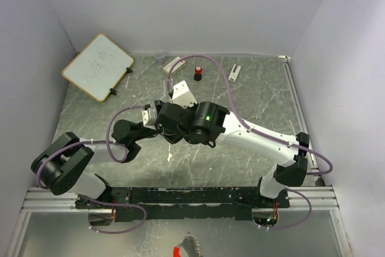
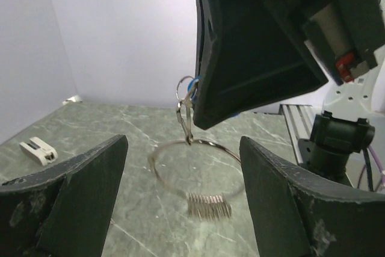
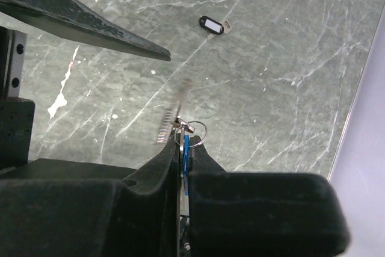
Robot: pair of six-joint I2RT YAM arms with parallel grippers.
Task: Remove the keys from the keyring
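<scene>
The keyring is a thin silver loop with a tight coil at its bottom. It hangs in the air from a small ring. My right gripper is shut on a blue-headed key that joins that small ring. In the left wrist view the right gripper fills the upper right. My left gripper is open, a finger on each side of the loop, and touches nothing. In the right wrist view the keyring is edge-on and blurred. A black-headed key lies on the table.
A whiteboard leans at the back left. A red-and-black knob, a white box, a white strip and a clear cup stand at the back. In the left wrist view the white strip lies on the left. The arms' rail runs along the near edge.
</scene>
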